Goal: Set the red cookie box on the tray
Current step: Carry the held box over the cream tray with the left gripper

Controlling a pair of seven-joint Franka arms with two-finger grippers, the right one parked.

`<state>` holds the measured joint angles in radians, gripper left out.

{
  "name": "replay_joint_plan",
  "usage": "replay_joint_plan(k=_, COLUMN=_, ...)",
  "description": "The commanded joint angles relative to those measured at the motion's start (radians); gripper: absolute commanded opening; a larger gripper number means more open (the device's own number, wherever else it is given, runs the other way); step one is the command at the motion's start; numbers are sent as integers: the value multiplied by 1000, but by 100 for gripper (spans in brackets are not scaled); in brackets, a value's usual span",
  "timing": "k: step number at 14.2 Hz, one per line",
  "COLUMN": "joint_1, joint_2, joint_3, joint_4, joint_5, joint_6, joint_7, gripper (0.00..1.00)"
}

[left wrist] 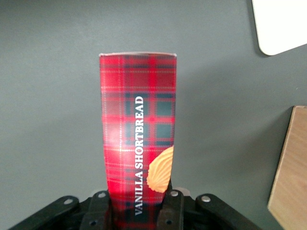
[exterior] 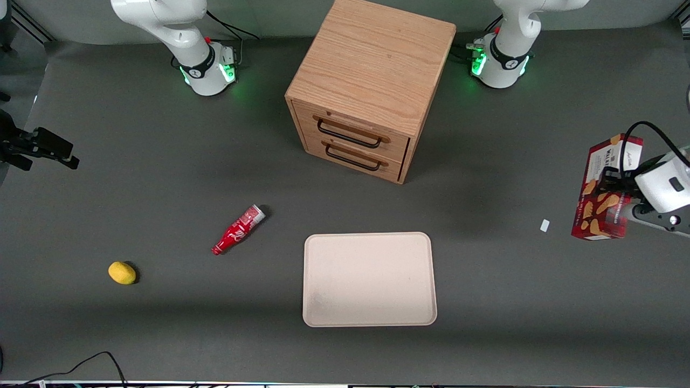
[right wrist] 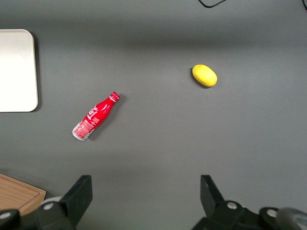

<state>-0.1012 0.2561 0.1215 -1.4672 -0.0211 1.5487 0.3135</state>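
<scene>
The red cookie box [exterior: 608,186] is clamped in the claw [exterior: 620,194] and appears lifted off the counter [exterior: 161,178] near the edge at the working arm's end; the wrist view shows the fingers [left wrist: 173,211] pressed against its two sides low on the tartan. The tray [exterior: 369,278] lies bare near the middle of the counter, toward its front edge and well apart from the box. Judged from this, the carry is in hand: next comes travel sideways over the tray, then a level lowering. A drawer cabinet [exterior: 366,86], soda bottle [exterior: 237,230] and lemon [exterior: 122,272] sit clear of that path.
</scene>
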Motion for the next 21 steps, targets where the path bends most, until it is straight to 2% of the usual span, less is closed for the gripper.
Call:
replay_joint_plan(k=1, joint_1=-22, joint_2=28, joint_3=-75, joint_4=47, joint_5=-10, joint_6=-9, joint_7=-158, gripper=0)
replay_joint_plan(k=5, joint_1=-23, joint_2=135, joint_3=-236, joint_4=158, joint_5=-7, joint_6=4, joint_7=-443, gripper=0)
replay_joint_plan(k=7, joint_1=-40, joint_2=211, joint_3=-301, joint_4=224, joint_5=1, joint_6=66, joint_7=-568, gripper=0)
replay_joint_plan(k=10, joint_1=-123, joint_2=310, joint_3=-307, joint_4=260, joint_5=45, joint_6=210, joint_7=-681, gripper=0)
replay_joint_plan(k=15, joint_1=-245, joint_2=547, joint_3=-302, joint_4=484, joint_5=138, joint_6=293, joint_7=-881, gripper=0)
replay_joint_plan(k=17, joint_1=-271, joint_2=597, joint_3=-295, joint_4=489, joint_5=148, joint_6=375, joint_7=-918, gripper=0)
replay_joint_plan(k=21, joint_1=-288, joint_2=678, joint_3=-295, joint_4=493, joint_5=223, joint_6=470, joint_7=-967, gripper=0)
